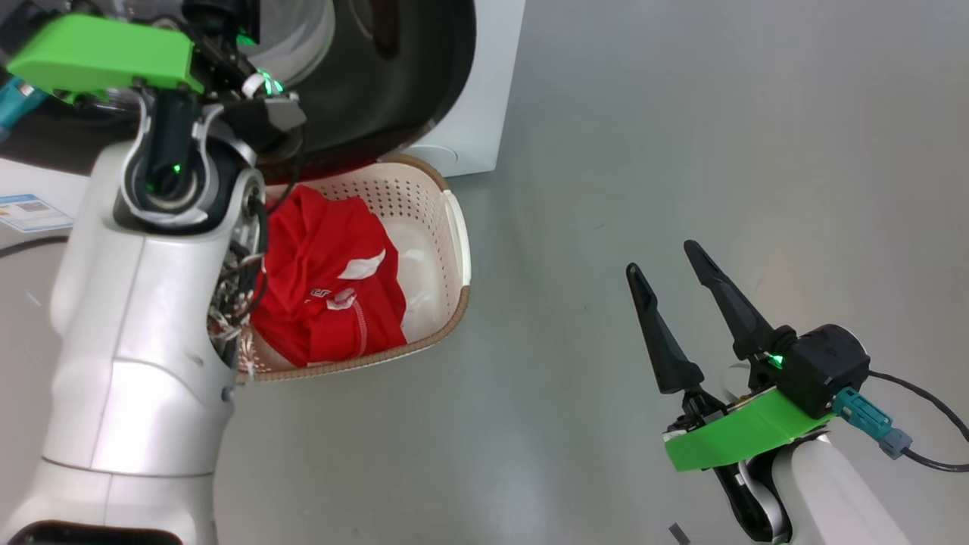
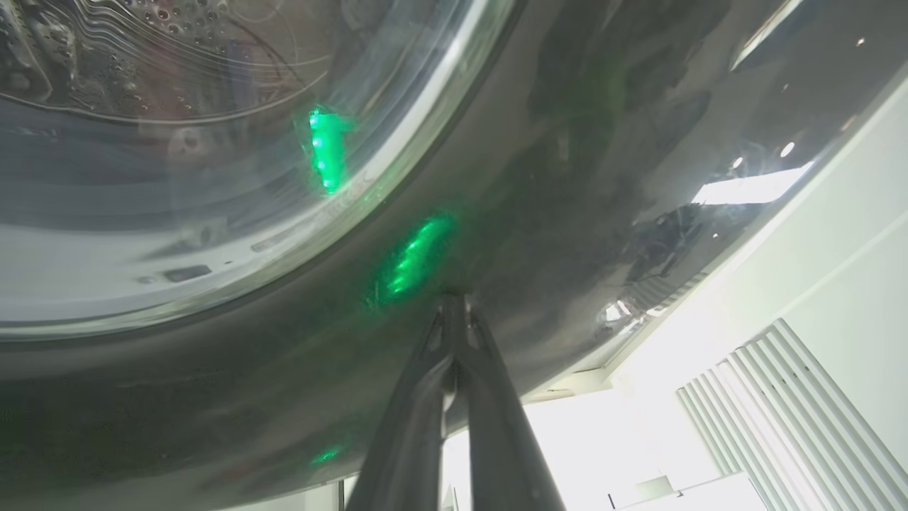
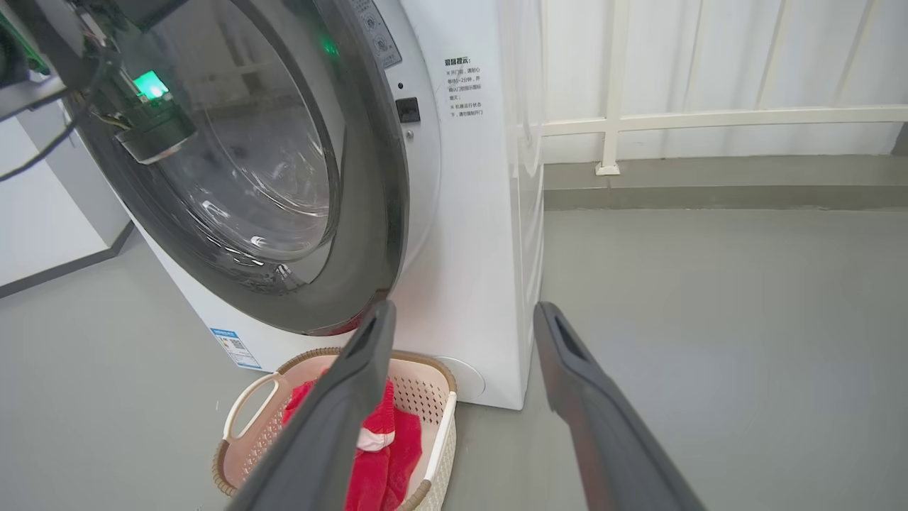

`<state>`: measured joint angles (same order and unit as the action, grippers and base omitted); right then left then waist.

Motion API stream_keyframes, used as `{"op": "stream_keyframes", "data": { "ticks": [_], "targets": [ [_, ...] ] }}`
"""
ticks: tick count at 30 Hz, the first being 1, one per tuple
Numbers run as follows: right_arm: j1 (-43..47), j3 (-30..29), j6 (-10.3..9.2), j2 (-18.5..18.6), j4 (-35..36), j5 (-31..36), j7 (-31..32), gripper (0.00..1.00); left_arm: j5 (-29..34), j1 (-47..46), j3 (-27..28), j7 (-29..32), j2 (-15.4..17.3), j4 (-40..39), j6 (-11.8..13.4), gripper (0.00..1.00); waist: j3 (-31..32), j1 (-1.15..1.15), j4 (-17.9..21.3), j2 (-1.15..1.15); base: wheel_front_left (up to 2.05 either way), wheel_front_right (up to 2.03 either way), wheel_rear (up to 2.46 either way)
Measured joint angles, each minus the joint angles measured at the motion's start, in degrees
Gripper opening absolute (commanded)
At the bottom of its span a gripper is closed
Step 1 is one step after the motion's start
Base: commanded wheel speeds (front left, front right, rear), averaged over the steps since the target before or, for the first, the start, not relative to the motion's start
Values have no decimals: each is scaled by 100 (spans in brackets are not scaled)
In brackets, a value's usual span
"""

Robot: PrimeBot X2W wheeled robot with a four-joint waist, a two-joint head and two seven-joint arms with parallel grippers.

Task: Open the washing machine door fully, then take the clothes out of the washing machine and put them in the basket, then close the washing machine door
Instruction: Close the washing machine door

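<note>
The washing machine door [image 3: 369, 213], black-rimmed with a bulging glass window, stands close against the white washing machine [image 3: 468, 234]; I cannot tell whether it is latched. My left gripper [image 2: 454, 301] is shut, with its tips touching the glossy black rim [image 2: 567, 177] just below the glass and nothing between them. On the floor in front of the machine sits the basket [image 1: 447, 227], and the red clothes [image 1: 325, 272] lie bundled inside it. Well to the right of the basket, my right gripper [image 1: 661, 257] hangs open and empty over the floor. Its view looks level at the machine, with the basket [image 3: 443, 426] and the clothes [image 3: 397, 454] low in it.
My pale left forearm [image 1: 136, 341] covers the basket's left side. A blue sticker [image 3: 230, 344] marks the machine's lower front. Grey floor [image 1: 681, 113] stretches right of the machine. A white railing [image 3: 709, 117] stands behind, and a black cable [image 1: 931, 409] trails from my right wrist.
</note>
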<state>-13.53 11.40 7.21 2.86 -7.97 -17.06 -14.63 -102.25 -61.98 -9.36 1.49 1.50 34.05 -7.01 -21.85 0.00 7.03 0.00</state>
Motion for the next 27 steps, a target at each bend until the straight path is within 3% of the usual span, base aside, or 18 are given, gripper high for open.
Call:
{"op": "stream_keyframes", "data": {
  "ticks": [14,23,24,25,26,27],
  "targets": [
    [-130,8,0,2,14,0,-1,100,96,-294,303,16,-12,35,-3,0,-267,0,143,0,0,0,0],
    [-140,-49,0,2,-34,-1,-1,100,411,-12,210,104,-7,-135,-5,0,-93,0,73,0,0,0,0],
    [-140,-49,0,2,-34,-1,-1,100,411,-12,210,104,-7,-135,-5,11,-93,0,73,0,0,0,0],
    [-140,-68,0,2,-41,-1,0,100,490,97,183,103,2,-180,-5,47,-57,0,63,0,0,0,0],
    [-139,-87,0,2,-51,-2,-1,100,568,225,153,100,19,-226,-5,100,-16,0,53,0,0,0,0],
    [-137,-109,0,2,-58,-3,-1,100,654,356,122,86,44,-267,-5,100,26,0,43,0,0,0,0]
  ]
}}
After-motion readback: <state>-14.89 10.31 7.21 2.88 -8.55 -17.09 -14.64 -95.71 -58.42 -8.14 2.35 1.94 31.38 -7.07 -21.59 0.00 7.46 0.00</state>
